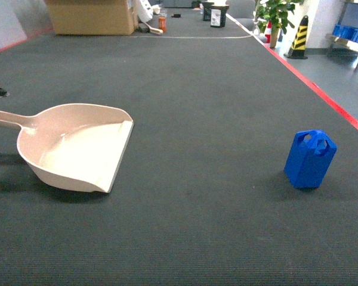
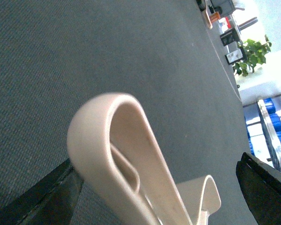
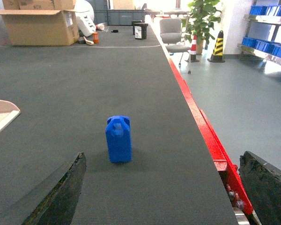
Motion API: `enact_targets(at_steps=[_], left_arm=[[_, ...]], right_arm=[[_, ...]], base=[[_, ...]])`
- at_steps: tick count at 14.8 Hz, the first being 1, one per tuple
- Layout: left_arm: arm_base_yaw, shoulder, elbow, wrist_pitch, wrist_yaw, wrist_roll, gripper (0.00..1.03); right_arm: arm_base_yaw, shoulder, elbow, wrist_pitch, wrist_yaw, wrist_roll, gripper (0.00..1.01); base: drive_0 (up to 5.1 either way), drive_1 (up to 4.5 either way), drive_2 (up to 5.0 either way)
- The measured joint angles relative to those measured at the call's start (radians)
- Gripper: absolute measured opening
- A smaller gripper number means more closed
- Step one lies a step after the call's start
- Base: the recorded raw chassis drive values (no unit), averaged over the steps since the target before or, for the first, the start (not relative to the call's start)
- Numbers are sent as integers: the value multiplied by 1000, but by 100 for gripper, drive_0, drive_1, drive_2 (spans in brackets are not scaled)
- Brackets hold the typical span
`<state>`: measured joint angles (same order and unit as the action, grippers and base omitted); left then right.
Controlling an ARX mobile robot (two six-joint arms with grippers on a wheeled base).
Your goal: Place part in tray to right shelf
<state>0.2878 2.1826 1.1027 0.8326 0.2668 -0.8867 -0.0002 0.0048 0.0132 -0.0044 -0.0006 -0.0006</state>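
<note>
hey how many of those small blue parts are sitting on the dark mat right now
1. The small blue part stands upright on the right side of the mat, near its red edge, well apart from the beige tray on the left. None shows inside the tray.

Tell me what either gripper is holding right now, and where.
Nothing is gripped yet. The left gripper straddles the tray handle, jaws open; the right gripper is open, the part ahead of it.
</note>
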Motion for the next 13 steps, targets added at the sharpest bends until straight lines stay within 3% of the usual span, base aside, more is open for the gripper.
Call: enact_targets(at_steps=[3,6,7,8,9,10,13], left_arm=[[4,77,100,-3,10,-18,94],[-1,119,148,14,35,-43,69],[-16,129,148,69,48,-89,39],[-22,128,135,113,56,-108,26],[-29,109,103,159,66,-167,17],[-40,64,55,178,56,-196,15],[-101,-125,-131,282,36,-222,13]], right_arm=[[0,0,0,0,0,0,98],[0,0,0,0,0,0,98],[0,0,0,0,0,0,98],[0,0,0,0,0,0,98],[0,0,0,0,0,0,98],[0,0,0,0,0,0,98],[0,0,0,0,0,0,98]], base=[[0,0,0],[0,0,0],[0,0,0],[0,0,0],[0,0,0],[0,0,0],[0,0,0]])
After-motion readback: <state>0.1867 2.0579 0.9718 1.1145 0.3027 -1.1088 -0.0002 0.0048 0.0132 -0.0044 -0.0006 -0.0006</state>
